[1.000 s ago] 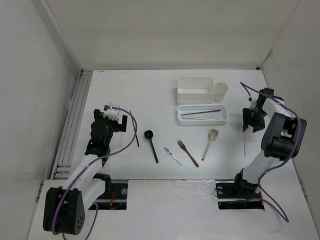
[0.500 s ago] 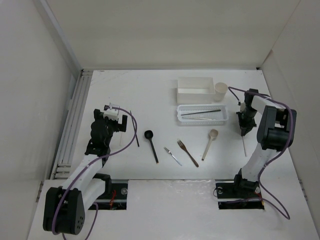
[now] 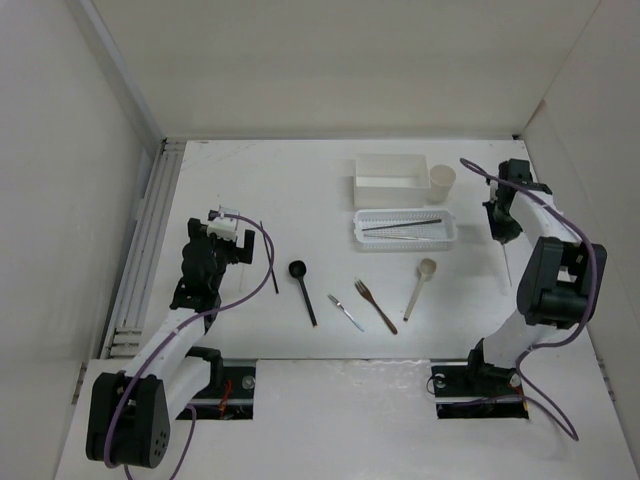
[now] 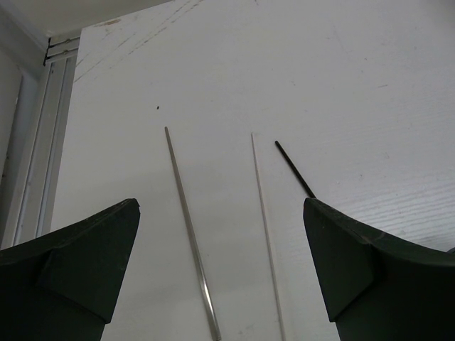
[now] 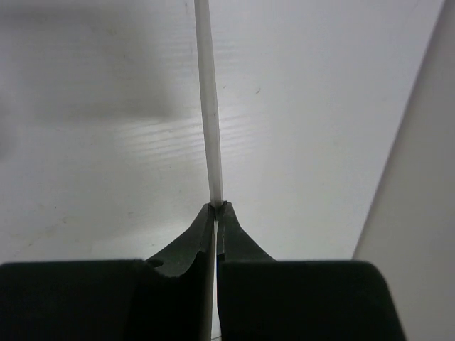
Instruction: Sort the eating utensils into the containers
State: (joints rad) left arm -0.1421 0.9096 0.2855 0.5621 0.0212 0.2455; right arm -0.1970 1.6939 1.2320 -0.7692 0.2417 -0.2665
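Right gripper (image 5: 215, 207) pinches a white chopstick (image 5: 208, 106), left gripper (image 4: 220, 206) gapes wide; one pair (image 3: 400, 227) sits in the basket (image 3: 358, 232), spoons (image 3: 303, 290) and forks (image 3: 376, 305) unsorted.

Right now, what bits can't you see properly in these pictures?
- Right wrist view: the white stick pinched in the right gripper runs off the top edge, so its far end is unseen.
- Left wrist view: the silver stick runs off the bottom edge. The dark stick disappears behind a finger of the open left gripper.
- Top view: the cup is too small to see inside.
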